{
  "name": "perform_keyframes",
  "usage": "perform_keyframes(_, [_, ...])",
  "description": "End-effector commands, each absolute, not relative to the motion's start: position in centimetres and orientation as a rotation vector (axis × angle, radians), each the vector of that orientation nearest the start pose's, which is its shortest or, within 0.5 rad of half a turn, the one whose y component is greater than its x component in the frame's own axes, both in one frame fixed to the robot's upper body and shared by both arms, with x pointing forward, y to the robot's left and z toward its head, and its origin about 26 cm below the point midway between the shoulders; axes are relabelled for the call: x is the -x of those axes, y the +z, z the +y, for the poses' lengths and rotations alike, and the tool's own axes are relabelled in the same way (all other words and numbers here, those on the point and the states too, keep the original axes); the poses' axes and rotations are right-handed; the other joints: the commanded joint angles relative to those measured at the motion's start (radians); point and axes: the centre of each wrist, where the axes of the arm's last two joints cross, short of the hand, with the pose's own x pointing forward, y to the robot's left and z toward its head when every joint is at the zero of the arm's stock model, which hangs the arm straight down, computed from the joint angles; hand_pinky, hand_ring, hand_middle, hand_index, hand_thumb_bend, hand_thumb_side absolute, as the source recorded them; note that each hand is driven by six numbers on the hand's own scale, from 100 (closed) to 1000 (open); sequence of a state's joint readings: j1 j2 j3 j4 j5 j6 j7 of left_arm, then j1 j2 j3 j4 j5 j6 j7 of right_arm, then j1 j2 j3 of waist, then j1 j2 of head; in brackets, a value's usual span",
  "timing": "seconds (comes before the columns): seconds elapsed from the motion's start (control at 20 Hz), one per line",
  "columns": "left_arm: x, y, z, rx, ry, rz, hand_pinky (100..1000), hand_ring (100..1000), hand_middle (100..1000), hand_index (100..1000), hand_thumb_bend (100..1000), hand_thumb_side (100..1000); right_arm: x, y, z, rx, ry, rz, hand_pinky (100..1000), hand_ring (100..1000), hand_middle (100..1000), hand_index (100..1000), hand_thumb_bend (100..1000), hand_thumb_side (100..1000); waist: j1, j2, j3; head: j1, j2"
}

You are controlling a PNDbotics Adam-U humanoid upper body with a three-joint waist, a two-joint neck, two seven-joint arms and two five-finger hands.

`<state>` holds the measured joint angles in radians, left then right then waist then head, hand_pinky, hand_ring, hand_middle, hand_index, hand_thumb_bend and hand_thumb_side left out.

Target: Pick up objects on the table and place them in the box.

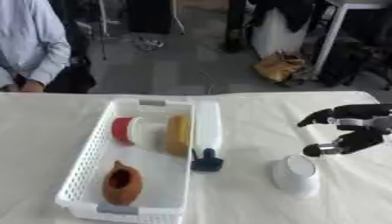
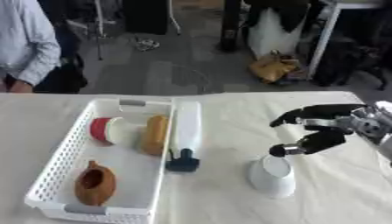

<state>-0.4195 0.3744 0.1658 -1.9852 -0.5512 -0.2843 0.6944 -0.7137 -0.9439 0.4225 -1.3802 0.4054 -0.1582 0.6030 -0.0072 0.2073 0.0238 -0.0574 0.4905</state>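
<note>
Basket (image 1: pixel 84 175) of white plastic is seen at the left of the white tabletop (image 1: pixel 253 127), with three things counted inside: a red-and-white cup (image 1: pixel 131 131), a tan roll (image 1: pixel 177 134) and a brown jug (image 1: pixel 122 183). One white bottle (image 1: pixel 207 131) with a dark cap is laid just beside its right wall. One white cup (image 2: pixel 272 175) is stood further right, below the right robot hand (image 2: pixel 325 127), whose fingers are spread and nothing is held.

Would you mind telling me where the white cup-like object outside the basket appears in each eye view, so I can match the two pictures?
Left eye view: white cup lies lower right, on the tablecloth, below the right robot hand.
Right eye view: white cup lies lower, right of centre, below the same robot hand.
Shared landmark: the white spray bottle beside the basket's right wall, dark cap nearest the camera.
</note>
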Motion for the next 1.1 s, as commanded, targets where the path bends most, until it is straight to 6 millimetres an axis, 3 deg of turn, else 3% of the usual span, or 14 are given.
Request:
perform_keyframes(0.05, [-30.3,25.9,29.7,1.221,-0.187,2.958,987,974,912,944,100,1000,-39.3,24.1,-35.8,0.706,1.742,-1.213,1000,1000,1000,1000,634,1000,0.003,-0.013,0.001,-0.004,0.009])
perform_keyframes(0.1, [-30.3,25.9,29.7,1.22,-0.187,2.959,987,974,911,943,100,1000,-39.3,23.9,-35.8,0.705,1.746,-1.202,1000,1000,1000,1000,724,974,0.003,-0.012,0.001,-0.005,0.009])
perform_keyframes(0.15, [-30.3,25.9,29.7,1.219,-0.187,2.959,987,974,911,943,100,1000,-39.4,23.7,-35.8,0.704,1.75,-1.192,1000,1000,1000,1000,724,974,0.004,-0.012,0.001,-0.006,0.009])
perform_keyframes(0.2, [-30.3,25.9,29.7,1.219,-0.187,2.96,987,974,910,942,100,1000,-39.4,23.5,-35.7,0.698,1.753,-1.182,1000,1000,1000,1000,801,948,0.004,-0.012,0.001,-0.006,0.009])
perform_keyframes(0.4, [-30.3,25.9,29.7,1.221,-0.189,2.963,986,973,907,939,100,1000,-39.5,23.2,-35.6,0.675,1.755,-1.149,1000,1000,1000,1000,819,884,0.004,-0.012,0.001,-0.007,0.008])
perform_keyframes(0.8, [-30.3,25.8,29.7,1.223,-0.197,2.964,984,973,905,937,100,1000,-39.8,22.3,-35.3,0.685,1.76,-1.117,1000,1000,1000,1000,798,844,0.005,-0.009,0.002,-0.009,0.007])
perform_keyframes(1.1, [-30.3,25.8,29.8,1.226,-0.199,2.964,984,972,903,936,100,1000,-40.4,21.3,-35.2,0.717,1.747,-1.14,1000,1000,1000,1000,802,868,0.004,-0.009,0.005,-0.011,0.006])
